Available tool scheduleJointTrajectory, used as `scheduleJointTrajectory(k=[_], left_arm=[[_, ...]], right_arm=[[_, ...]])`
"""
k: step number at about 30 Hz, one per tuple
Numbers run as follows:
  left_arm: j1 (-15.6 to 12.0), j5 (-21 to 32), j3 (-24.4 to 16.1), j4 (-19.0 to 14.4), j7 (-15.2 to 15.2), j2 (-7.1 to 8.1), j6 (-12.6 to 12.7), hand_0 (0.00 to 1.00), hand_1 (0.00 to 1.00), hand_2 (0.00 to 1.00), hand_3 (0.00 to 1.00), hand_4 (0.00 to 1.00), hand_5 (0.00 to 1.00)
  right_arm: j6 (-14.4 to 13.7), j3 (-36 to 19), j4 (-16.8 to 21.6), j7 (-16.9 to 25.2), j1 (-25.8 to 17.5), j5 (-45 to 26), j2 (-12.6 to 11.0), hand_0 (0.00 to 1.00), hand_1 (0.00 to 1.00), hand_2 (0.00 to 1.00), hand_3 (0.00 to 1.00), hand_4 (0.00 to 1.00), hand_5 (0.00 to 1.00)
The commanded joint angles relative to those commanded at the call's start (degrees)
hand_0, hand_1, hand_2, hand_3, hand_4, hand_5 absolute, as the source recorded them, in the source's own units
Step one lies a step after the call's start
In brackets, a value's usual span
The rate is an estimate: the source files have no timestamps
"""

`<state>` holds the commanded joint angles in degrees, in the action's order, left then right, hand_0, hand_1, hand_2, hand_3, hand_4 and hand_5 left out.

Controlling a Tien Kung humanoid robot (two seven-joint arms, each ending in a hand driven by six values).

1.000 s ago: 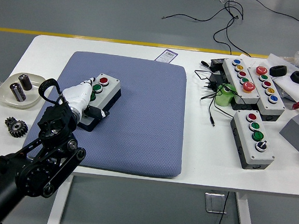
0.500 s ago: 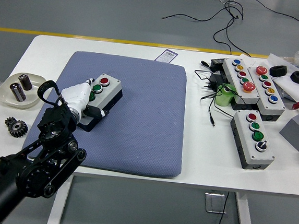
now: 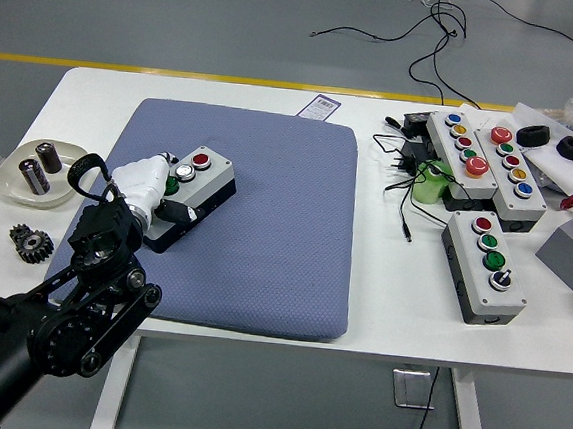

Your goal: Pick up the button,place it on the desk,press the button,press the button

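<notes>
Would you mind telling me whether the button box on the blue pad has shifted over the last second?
Yes, slightly. The button box has moved a little right and toward the pad's near edge, with the left robot hand on it.

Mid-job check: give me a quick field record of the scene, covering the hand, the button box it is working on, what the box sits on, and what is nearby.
working hand: left hand, white, over the box's left end
target: button box with red and green buttons
fingertips: at the green button; contact cannot be confirmed
surface: blue mat on the white table
right hand: not in view
left of mat: dish, gear
right side: three more button boxes, cables
</notes>
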<state>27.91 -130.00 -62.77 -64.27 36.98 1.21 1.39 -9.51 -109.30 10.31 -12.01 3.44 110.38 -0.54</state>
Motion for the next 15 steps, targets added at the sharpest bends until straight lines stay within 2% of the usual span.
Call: scheduleJointTrajectory(k=[2,3,8,9,14,15], left_arm=[[-0.11,0.0,0.0,0.23,0.0,0.04,0.33,0.002,0.002,0.002,0.237,0.929,0.244],[-0.13,0.0,-0.01,0.27,0.0,0.05,0.43,0.002,0.002,0.002,0.165,0.956,0.378],[-0.02,0.0,0.34,0.53,0.0,0.28,2.54,0.002,0.002,0.002,0.165,0.956,0.378],[0.01,0.0,0.44,0.57,0.0,0.32,3.11,0.005,0.002,0.002,0.137,0.963,0.43],[0.07,0.0,1.27,1.1,0.0,0.74,5.46,0.005,0.002,0.002,0.137,0.963,0.43],[0.06,0.0,1.37,1.19,0.0,0.87,5.13,0.011,0.002,0.002,0.056,0.941,0.379]], right_arm=[[-0.02,-0.03,0.0,-0.01,-0.03,-0.01,0.01,0.507,0.659,0.708,0.625,0.311,0.157],[-0.02,-0.04,0.0,-0.01,-0.04,-0.01,0.01,0.507,0.659,0.708,0.625,0.306,0.154],[-0.04,-0.07,0.0,-0.09,-0.13,0.13,0.04,0.507,0.659,0.708,0.625,0.306,0.154],[-0.05,-0.07,0.0,-0.11,-0.15,0.15,0.04,0.509,0.658,0.708,0.625,0.306,0.153],[-0.06,0.06,0.0,-0.16,-0.27,0.1,0.01,0.509,0.658,0.708,0.625,0.306,0.153],[-0.07,0.07,0.0,-0.18,-0.28,0.08,0.02,0.512,0.659,0.708,0.625,0.306,0.154]])
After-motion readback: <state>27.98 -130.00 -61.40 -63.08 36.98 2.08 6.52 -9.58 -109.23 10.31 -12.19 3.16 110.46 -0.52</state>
